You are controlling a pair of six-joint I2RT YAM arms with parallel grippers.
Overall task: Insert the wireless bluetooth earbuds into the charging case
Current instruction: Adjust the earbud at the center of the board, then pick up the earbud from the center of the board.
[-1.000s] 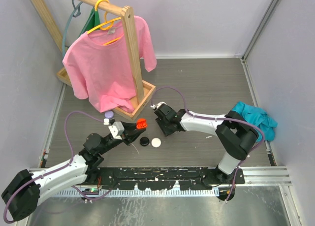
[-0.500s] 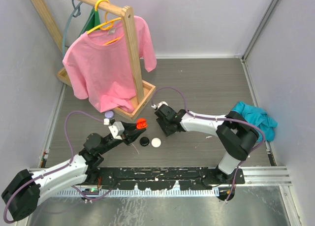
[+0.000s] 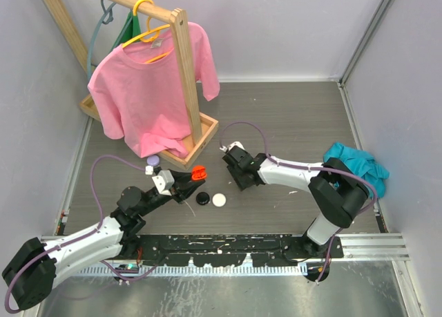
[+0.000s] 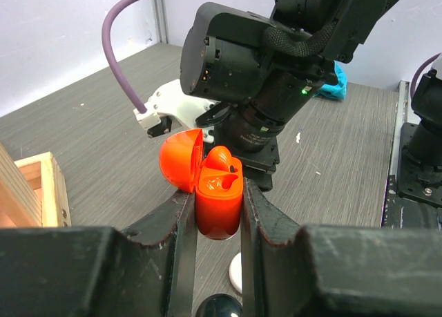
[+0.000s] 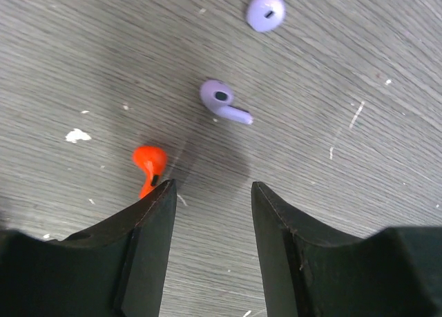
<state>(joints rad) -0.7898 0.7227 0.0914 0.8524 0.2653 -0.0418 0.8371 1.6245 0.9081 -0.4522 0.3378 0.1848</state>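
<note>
My left gripper is shut on the orange-red charging case and holds it upright off the table, with its lid open to the left. One orange-red earbud sits in the case. It shows in the top view as well. My right gripper is open and empty, pointing down just over the table. A loose orange-red earbud lies beside its left fingertip. Two purple earbuds lie further out. In the top view the right gripper is just right of the case.
A black round case and a white round case lie in front of the held case. A purple case lies by the wooden rack base, which carries a pink shirt. A teal cloth lies at the right.
My right gripper has moved a little to the right, away from the held case. The left gripper and the case have stayed put.
</note>
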